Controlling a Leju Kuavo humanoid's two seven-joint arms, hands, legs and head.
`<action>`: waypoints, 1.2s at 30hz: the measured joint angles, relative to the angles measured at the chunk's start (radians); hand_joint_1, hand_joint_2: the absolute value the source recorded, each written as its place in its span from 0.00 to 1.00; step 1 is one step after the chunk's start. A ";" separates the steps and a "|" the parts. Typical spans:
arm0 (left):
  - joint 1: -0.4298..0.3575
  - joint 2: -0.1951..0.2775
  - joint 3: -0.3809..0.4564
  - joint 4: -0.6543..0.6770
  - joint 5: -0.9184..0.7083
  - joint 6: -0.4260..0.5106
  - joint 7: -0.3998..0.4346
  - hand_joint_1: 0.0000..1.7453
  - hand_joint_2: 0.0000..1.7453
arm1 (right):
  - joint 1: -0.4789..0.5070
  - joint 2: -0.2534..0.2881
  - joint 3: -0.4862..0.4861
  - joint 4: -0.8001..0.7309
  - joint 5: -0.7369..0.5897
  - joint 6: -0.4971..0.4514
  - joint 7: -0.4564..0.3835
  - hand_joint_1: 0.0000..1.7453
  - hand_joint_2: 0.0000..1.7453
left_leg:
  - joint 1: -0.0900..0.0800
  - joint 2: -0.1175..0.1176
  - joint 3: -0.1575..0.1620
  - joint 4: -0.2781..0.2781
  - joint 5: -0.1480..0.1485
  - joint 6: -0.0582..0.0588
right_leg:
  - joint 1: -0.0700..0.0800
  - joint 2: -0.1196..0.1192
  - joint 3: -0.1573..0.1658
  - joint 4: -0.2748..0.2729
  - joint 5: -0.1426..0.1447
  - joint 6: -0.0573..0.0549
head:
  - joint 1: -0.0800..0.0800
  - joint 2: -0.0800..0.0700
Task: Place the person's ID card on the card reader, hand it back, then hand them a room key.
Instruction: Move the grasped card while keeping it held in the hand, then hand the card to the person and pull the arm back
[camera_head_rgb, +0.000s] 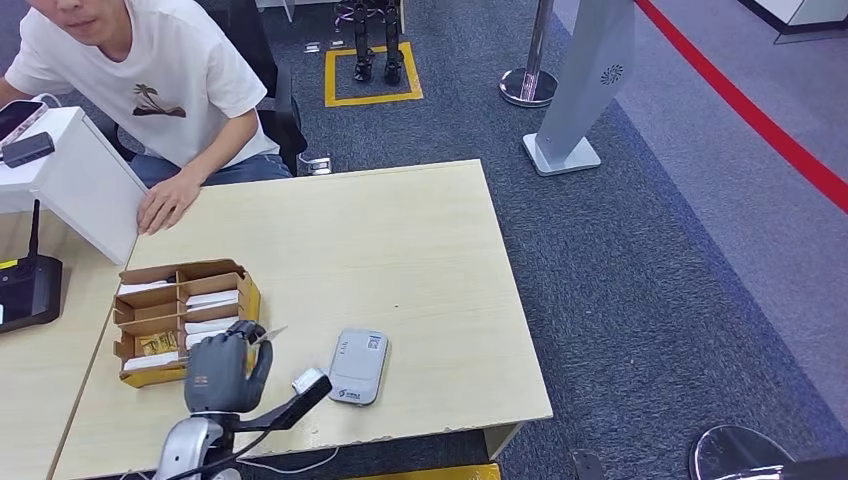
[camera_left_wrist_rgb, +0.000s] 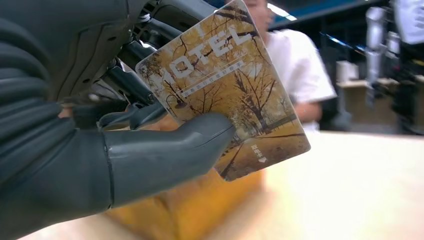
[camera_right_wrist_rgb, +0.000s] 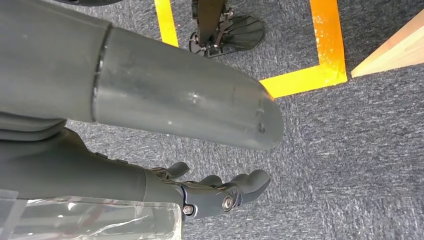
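Observation:
My left hand (camera_head_rgb: 226, 368) hovers at the near edge of the cardboard box (camera_head_rgb: 243, 287) and pinches a room key card (camera_head_rgb: 268, 334). Up close the key card (camera_left_wrist_rgb: 225, 87) is yellow with autumn trees and the word HOTEL; my thumb (camera_left_wrist_rgb: 165, 155) presses on its face. The grey card reader (camera_head_rgb: 359, 366) lies flat on the table just right of that hand, nothing on it. The person (camera_head_rgb: 150, 70) sits at the far left corner, one hand (camera_head_rgb: 165, 206) resting on the table. My right hand (camera_right_wrist_rgb: 200, 150) hangs over the carpet, fingers apart and holding nothing.
The box holds several slots of white and yellow cards (camera_head_rgb: 205, 300). A white stand (camera_head_rgb: 70, 175) with a phone sits at far left, a black device (camera_head_rgb: 25, 290) beside it. The wooden table (camera_head_rgb: 400, 260) has bare room at centre and right. A stanchion (camera_head_rgb: 528, 85) and sign post stand beyond.

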 joint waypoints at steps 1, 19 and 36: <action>-0.008 0.017 0.028 -0.013 0.002 -0.006 0.000 1.00 1.00 | 0.001 0.000 0.000 0.000 0.002 0.000 0.002 0.00 0.00 | 0.000 0.000 0.000 0.000 0.000 0.000 | 0.000 0.000 0.000 0.000 0.000 0.000 | 0.000 0.000; -0.101 0.286 0.329 -0.020 0.031 -0.072 -0.009 1.00 1.00 | 0.035 -0.019 0.000 0.001 0.013 -0.004 0.008 0.00 0.00 | 0.000 0.000 0.000 0.000 0.000 0.000 | 0.000 0.000 -0.001 0.000 0.000 0.000 | 0.000 0.000; -0.117 0.414 0.423 -0.007 0.067 -0.120 -0.046 1.00 1.00 | 0.047 -0.023 -0.004 0.002 0.004 -0.003 -0.010 0.00 0.00 | 0.000 0.001 -0.001 0.000 0.000 0.000 | 0.000 0.001 -0.001 0.000 0.000 -0.001 | 0.000 0.000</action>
